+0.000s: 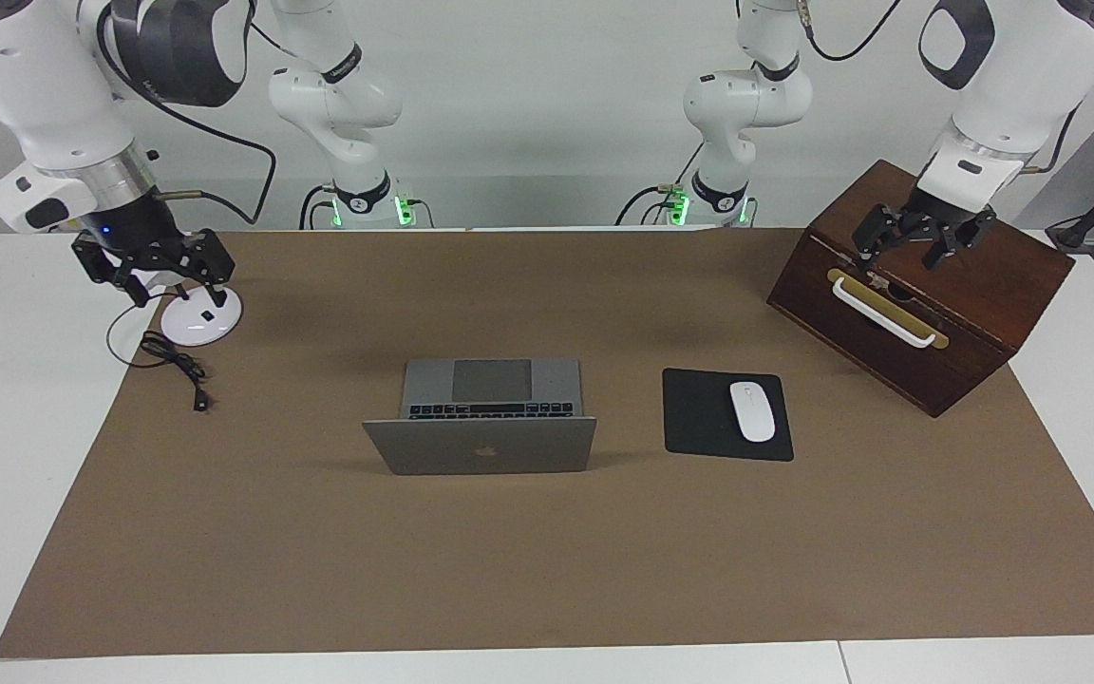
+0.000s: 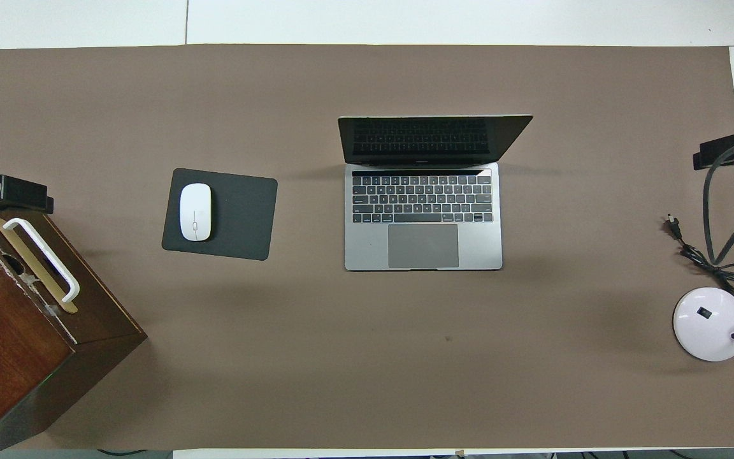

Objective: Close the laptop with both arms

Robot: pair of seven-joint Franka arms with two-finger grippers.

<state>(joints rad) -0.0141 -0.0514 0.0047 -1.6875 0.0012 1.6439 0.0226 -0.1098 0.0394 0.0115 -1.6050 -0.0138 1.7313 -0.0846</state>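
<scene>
In the facing view, the laptop (image 1: 480,418) stands open in the middle of the brown mat (image 1: 547,551), its lid with the dark logo turned away from the robots and its keyboard and trackpad toward them. A black mouse pad (image 1: 704,418) lies just beside it toward the left arm's end of the table, with a white mouse (image 1: 752,410) on it. The left gripper (image 1: 922,249) hangs over a dark wooden box (image 1: 984,285) with a white handle, fingers spread apart and holding nothing. The right gripper (image 1: 156,277) hangs well to the side of the round white base of a desk lamp (image 1: 200,318), fingers likewise spread and empty; a black cord (image 1: 172,361) lies coiled next to the base. Both grippers are well apart from the laptop. In the overhead view, the laptop (image 2: 423,217) shows its dark screen tilted back, untouched. The mouse pad (image 2: 236,217), the mouse (image 2: 195,211), the box (image 2: 16,331) and the lamp base (image 2: 710,324) sit as before described, and only dark tips of the grippers show at the mat's two ends.
</scene>
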